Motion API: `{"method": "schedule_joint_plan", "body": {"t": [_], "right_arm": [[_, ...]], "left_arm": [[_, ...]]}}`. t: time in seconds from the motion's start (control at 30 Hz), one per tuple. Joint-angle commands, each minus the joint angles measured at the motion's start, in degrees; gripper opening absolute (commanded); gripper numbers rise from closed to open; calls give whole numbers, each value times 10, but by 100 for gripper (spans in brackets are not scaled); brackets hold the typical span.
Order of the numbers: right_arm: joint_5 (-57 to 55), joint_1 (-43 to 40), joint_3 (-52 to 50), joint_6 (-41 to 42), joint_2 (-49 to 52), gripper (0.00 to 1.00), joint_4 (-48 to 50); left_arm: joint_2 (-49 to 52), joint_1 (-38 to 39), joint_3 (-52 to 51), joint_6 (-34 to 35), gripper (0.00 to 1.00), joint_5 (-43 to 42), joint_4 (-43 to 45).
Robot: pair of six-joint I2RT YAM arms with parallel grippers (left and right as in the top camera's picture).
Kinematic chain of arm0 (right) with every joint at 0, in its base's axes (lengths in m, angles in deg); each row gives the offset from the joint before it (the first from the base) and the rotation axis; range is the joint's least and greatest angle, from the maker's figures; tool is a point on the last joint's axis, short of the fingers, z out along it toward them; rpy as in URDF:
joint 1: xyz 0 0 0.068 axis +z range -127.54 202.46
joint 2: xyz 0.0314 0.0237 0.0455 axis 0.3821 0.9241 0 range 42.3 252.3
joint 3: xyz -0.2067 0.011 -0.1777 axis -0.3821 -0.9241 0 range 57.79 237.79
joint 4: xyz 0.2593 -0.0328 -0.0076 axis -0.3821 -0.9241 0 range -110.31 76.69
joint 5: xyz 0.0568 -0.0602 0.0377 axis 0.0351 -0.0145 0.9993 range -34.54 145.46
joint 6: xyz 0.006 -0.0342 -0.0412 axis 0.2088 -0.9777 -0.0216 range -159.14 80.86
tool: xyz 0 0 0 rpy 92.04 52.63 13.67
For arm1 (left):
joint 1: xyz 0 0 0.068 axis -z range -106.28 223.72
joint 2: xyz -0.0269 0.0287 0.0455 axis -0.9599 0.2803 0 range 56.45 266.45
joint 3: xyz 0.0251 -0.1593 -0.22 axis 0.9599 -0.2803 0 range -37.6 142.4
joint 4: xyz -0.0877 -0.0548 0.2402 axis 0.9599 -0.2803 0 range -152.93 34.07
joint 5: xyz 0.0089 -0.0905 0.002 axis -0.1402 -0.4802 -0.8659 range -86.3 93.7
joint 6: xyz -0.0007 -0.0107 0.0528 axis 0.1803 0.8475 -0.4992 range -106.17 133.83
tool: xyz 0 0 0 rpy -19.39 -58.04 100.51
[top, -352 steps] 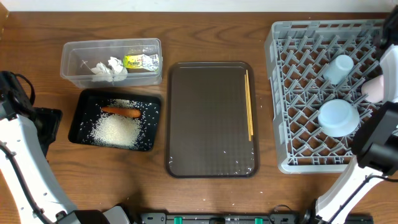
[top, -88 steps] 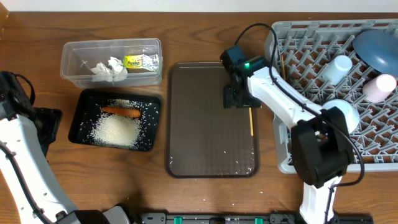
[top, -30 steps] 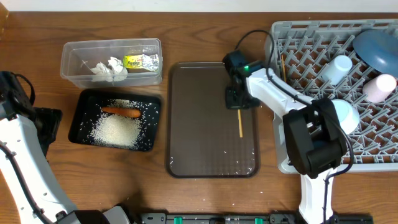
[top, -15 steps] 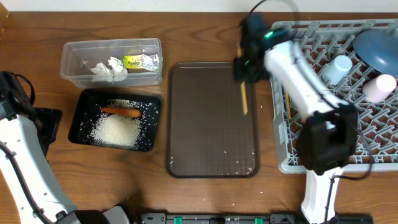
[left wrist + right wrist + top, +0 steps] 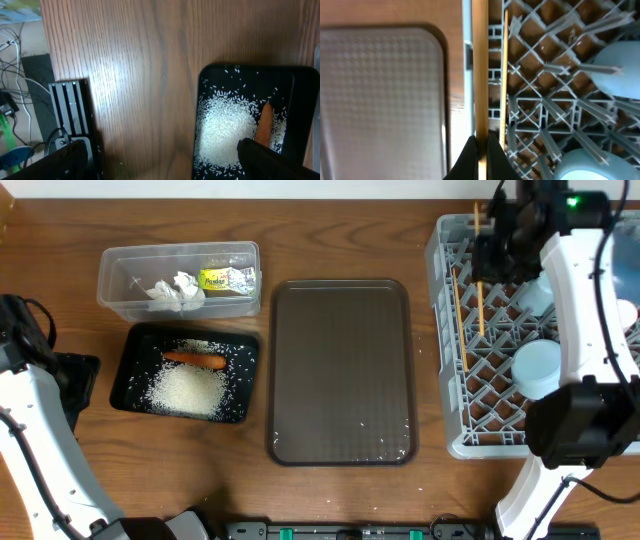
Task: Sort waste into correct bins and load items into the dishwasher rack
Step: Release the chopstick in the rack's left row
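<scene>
One chopstick (image 5: 480, 75) clamped in right hand (image 5: 480, 145) over rack wall (image 5: 441, 380), second chopstick (image 5: 460, 320) alongside, left hand (image 5: 165, 157) spread wide

You're looking at a table (image 5: 130, 75) of varnished wood, its grain clear under a soft sheen. The black tray (image 5: 280, 72) is glossy plastic and the clear box (image 5: 112, 305) is smooth see-through plastic. The grey rack (image 5: 545, 107) is matt plastic. The brown serving tray (image 5: 380, 100) is pebbled and dull. The 1 chopstick (image 5: 480, 75) up close is bare pale wood.
</scene>
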Motion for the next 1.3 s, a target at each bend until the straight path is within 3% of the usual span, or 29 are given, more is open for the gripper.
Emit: {"method": "schedule_joint_plan", "body": {"t": [0.0,0.13,0.27,0.4,0.47,0.73,0.87,0.9,0.93,1.0,1.27], "right_arm": [[16,5,-62,-32,7,1,37],[16,5,-127,-31,7,2,95],[12,5,-156,-19,7,10,120],[11,5,-155,-18,6,30,116],[9,5,-144,-4,5,43,101],[28,5,-67,70,-53,45,-19],[36,8,-67,90,-131,54,-84],[36,12,-69,95,-152,58,-103],[35,16,-71,97,-171,68,-118],[35,30,-87,97,-214,99,-143],[35,131,-261,136,-412,99,-117]], "left_arm": [[2,-2,1,-3,98,3,-2],[2,-2,1,-3,98,3,-2],[2,-2,1,-3,98,3,-2],[2,-2,1,-3,98,3,-2],[2,-2,1,-3,98,3,-2],[2,-2,1,-3,98,3,-2],[2,-2,1,-3,98,3,-2],[2,-2,1,-3,98,3,-2],[2,-2,1,-3,98,3,-2],[2,-2,1,-3,98,3,-2],[2,-2,1,-3,98,3,-2]]}}
